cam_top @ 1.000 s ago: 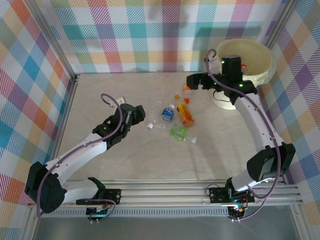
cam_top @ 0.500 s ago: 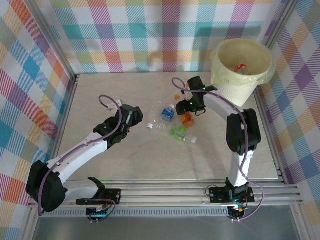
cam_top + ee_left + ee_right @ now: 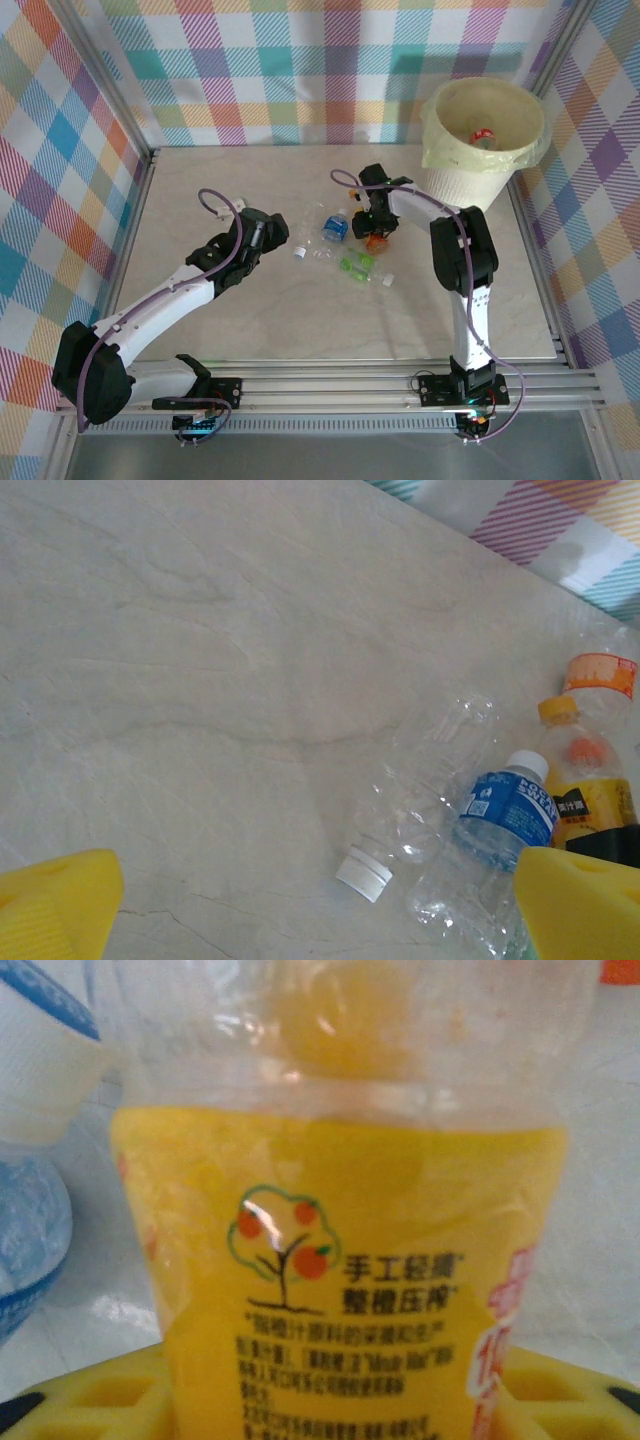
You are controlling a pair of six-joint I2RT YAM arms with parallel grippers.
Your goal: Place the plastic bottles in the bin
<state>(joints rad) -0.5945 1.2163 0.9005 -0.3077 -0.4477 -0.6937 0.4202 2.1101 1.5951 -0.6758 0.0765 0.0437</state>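
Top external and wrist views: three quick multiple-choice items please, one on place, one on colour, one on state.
1. Where is the red-labelled bottle?
A. on the table by the left arm
B. inside the bin
C. on the metal rail at the front

2. What colour is the label of the juice bottle seen close up in the right wrist view?
A. blue
B. green
C. yellow

3. How does the left end effector stand?
A. open wide
B. shut on a blue-labelled bottle
C. shut on nothing

Answers:
1 B: seen from above, it lies inside the pale yellow liner.
2 C: the label is yellow with an orange-tree drawing.
3 A: its yellow fingers sit at opposite edges of the left wrist view.
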